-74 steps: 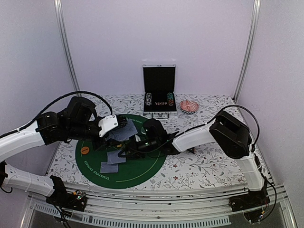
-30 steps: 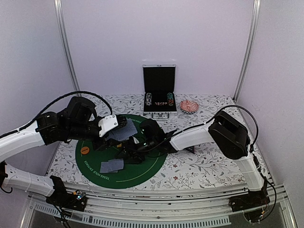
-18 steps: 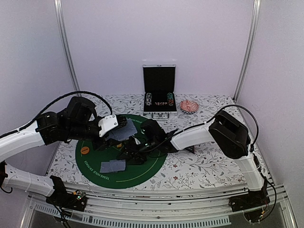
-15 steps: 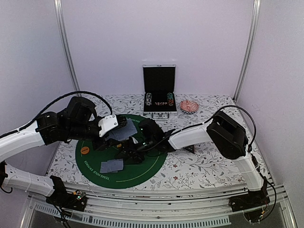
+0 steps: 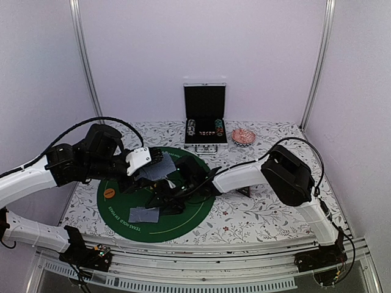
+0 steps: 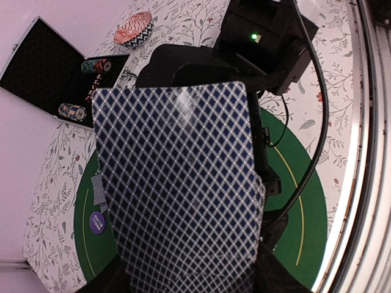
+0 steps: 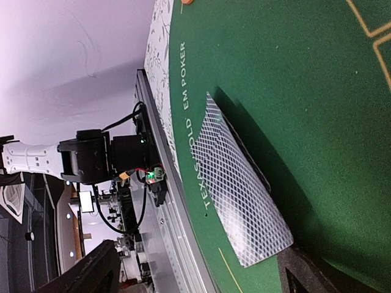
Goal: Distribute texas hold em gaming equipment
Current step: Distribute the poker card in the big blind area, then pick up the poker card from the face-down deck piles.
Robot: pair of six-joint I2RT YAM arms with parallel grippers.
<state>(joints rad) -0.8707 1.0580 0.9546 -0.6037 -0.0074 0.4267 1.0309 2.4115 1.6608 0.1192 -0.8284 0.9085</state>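
My left gripper is part open around a fanned bunch of blue-diamond-backed playing cards, held above the green felt mat. The cards hide its fingertips in the left wrist view. My right gripper hovers low over the mat's front left, open, with its fingers spread wide. A face-down card lies tilted over another card on the mat between them, its near end close to the right finger. From above, that card shows just left of the gripper. An orange disc sits at the mat's left edge, and a purple disc lies by another card.
An open black case with stacked chips stands at the back of the floral tablecloth. A patterned bowl sits to its right. The metal table rail runs close beside the mat's front edge.
My right gripper carried a card toward the mat's front left, lowered it over another card and opened. The left arm with its cards has stayed put.
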